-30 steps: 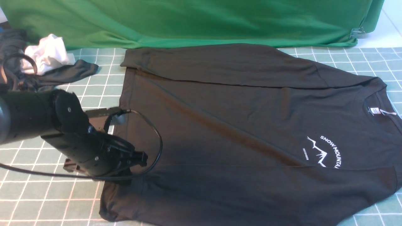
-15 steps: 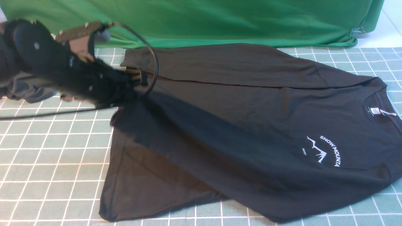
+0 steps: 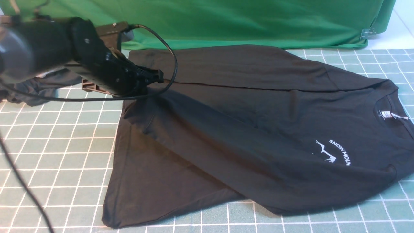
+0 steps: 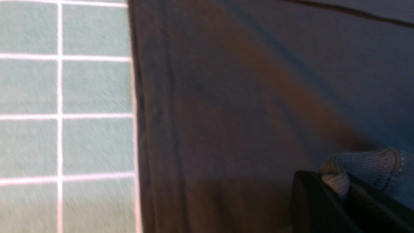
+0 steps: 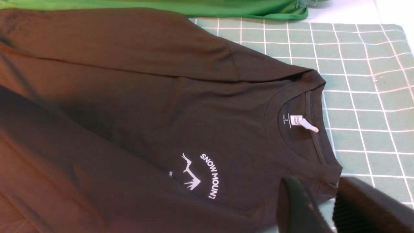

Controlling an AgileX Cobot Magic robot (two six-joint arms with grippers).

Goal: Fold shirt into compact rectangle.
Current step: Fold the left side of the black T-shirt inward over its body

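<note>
The black shirt [image 3: 258, 113] lies spread on the gridded mat, its neck label [image 3: 385, 114] at the right and its white logo [image 3: 336, 152] partly covered by a fold. My left gripper [image 3: 157, 77] hovers over the shirt's back left corner. It is shut on a ribbed cuff [image 4: 372, 165], and the sleeve runs from it diagonally across the body. In the left wrist view the cuff sits bunched in the left gripper [image 4: 339, 191]. My right gripper [image 5: 323, 200] is out of the front view. It stands open beside the shirt's shoulder corner [image 5: 326, 184], with mat showing between its fingers [image 5: 294, 207].
A green backdrop cloth [image 3: 210, 19] runs along the back, with a metal clip [image 3: 368, 32] at its right end. A smaller dark grey garment [image 3: 35, 89] lies at the back left behind my left arm. The green gridded mat [image 3: 58, 145] covers the table.
My left gripper has swung from the near left of the shirt up to its back left corner, dragging the cuff and sleeve across the body. The logo is now partly covered.
</note>
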